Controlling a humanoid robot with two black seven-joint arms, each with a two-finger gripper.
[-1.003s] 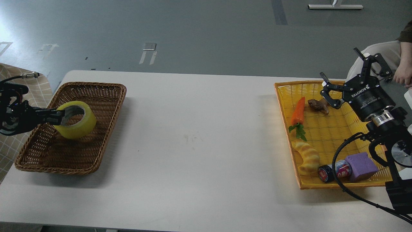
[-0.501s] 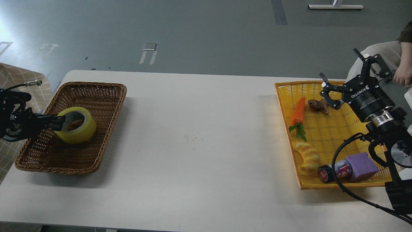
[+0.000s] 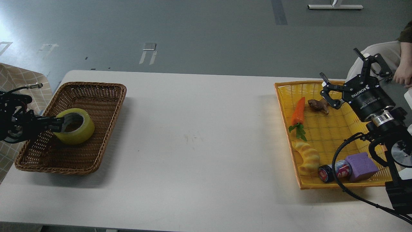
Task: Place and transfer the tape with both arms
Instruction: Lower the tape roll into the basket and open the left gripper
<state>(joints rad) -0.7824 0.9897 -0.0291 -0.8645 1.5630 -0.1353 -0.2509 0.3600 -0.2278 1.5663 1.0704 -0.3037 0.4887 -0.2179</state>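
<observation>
Head view: tape (image 3: 77, 131) in basket (image 3: 96, 96), core apparently facing up.

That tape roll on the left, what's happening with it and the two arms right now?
The left gripper has its fingers at the rim of the yellow tape roll, which sits in the brown wicker basket. Whether the fingers are clamped on it is hard to tell. The right gripper hangs open and empty over the far end of the yellow tray, which holds a toy carrot, a bread-shaped toy, a purple block and other small items.
</observation>
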